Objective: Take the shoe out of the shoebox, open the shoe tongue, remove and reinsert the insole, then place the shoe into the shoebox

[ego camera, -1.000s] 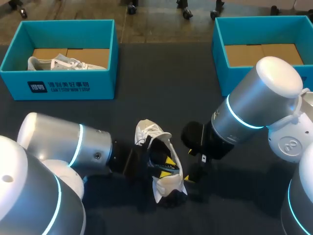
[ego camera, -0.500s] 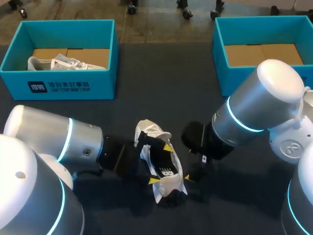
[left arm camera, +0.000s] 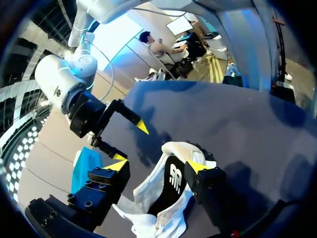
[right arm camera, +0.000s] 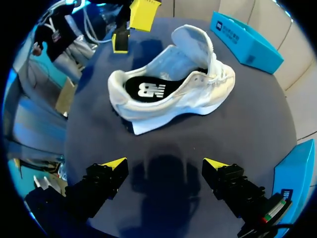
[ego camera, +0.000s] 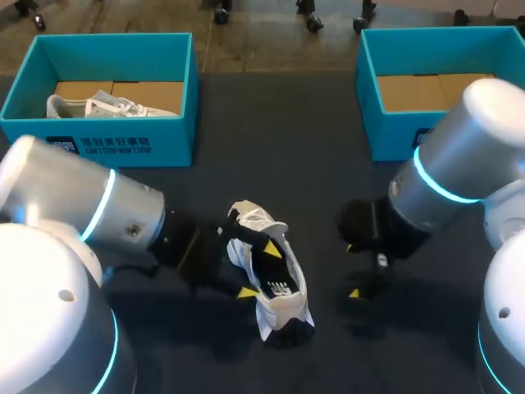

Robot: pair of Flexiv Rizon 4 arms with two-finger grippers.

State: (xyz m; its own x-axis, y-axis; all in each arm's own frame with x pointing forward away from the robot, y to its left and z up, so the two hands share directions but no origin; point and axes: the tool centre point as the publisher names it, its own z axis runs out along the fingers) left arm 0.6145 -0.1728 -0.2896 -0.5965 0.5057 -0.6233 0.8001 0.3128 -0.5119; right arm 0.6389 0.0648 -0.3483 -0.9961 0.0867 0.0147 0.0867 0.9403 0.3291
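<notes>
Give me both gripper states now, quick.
Left gripper: open, shoe between its fingers, not clamped.
Right gripper: open, empty, shoe ahead of it.

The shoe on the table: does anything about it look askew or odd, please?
Only its tongue, pulled up and wide open. The shoe stands on its sole, and the black insole lies flat inside.

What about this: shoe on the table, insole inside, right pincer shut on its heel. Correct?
Not quite. The right pincer is open and touches nothing; the shoe lies ahead of it, apart from it, as the right wrist view shows. The rest holds: shoe on the table, insole inside.
</notes>
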